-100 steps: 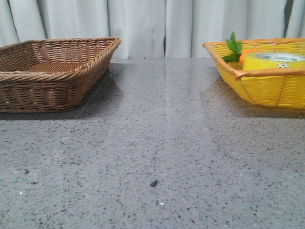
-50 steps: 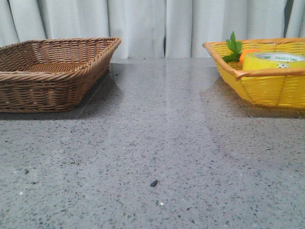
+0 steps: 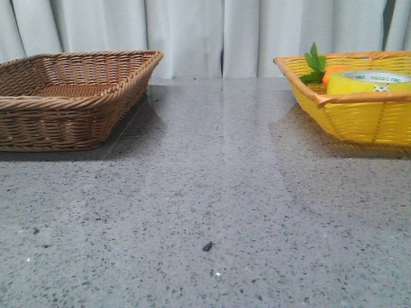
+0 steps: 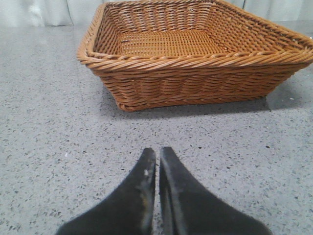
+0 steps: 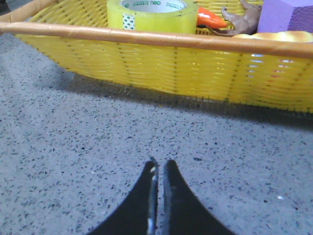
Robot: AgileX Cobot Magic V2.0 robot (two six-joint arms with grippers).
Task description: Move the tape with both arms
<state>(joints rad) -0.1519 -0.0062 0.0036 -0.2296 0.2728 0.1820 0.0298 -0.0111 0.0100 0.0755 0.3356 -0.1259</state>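
Observation:
The yellow tape lies flat inside the yellow basket at the right of the table; in the right wrist view the tape sits behind the basket's orange rim. My right gripper is shut and empty, low over the grey table, short of the basket's wall. My left gripper is shut too, holding nothing, in front of the brown wicker basket. Neither arm shows in the front view.
The brown wicker basket stands empty at the left. In the yellow basket lie an orange carrot with green leaves, a brown toy and a purple block. A small dark speck lies on the table.

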